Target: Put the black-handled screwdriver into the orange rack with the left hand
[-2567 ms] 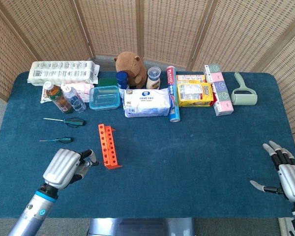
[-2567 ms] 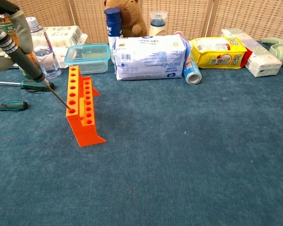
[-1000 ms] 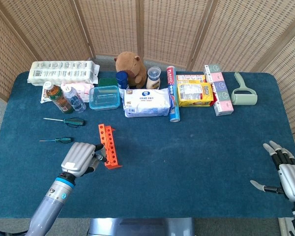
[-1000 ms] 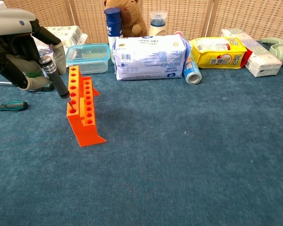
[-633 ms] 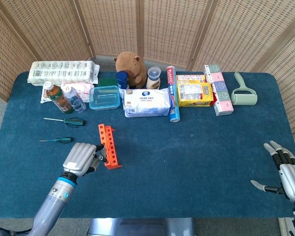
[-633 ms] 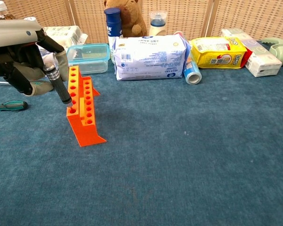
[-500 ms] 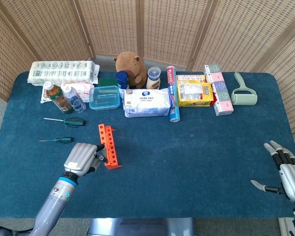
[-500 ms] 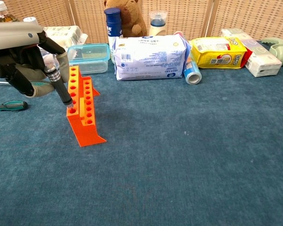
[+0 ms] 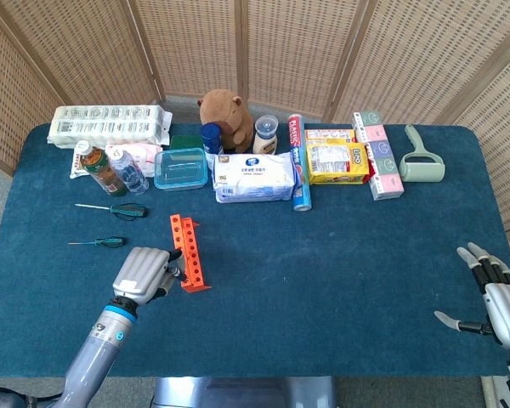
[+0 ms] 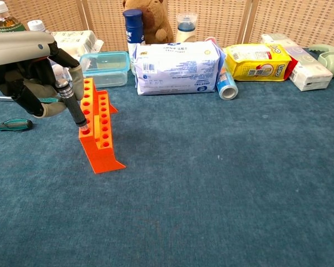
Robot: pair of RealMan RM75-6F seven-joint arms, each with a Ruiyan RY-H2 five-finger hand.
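The orange rack (image 10: 97, 130) stands on the blue cloth, left of centre; the head view shows the orange rack (image 9: 189, 252) too. My left hand (image 10: 30, 78) grips the black-handled screwdriver (image 10: 74, 110), whose shaft sits deep in the rack's nearest hole, handle tilted up to the left. In the head view my left hand (image 9: 143, 273) covers the screwdriver beside the rack. My right hand (image 9: 498, 303) hovers over the table's right edge, fingers spread, holding nothing.
Two green-handled screwdrivers (image 9: 110, 209) (image 9: 99, 242) lie left of the rack. A clear box (image 9: 181, 168), bottles (image 9: 99, 167), a wipes pack (image 9: 253, 177), a plush toy (image 9: 224, 115) and boxes (image 9: 336, 161) line the back.
My left hand came right to the rack and lowered the screwdriver; its shaft has slid down into the nearest hole until the handle nearly meets the rack. The right hand stayed put.
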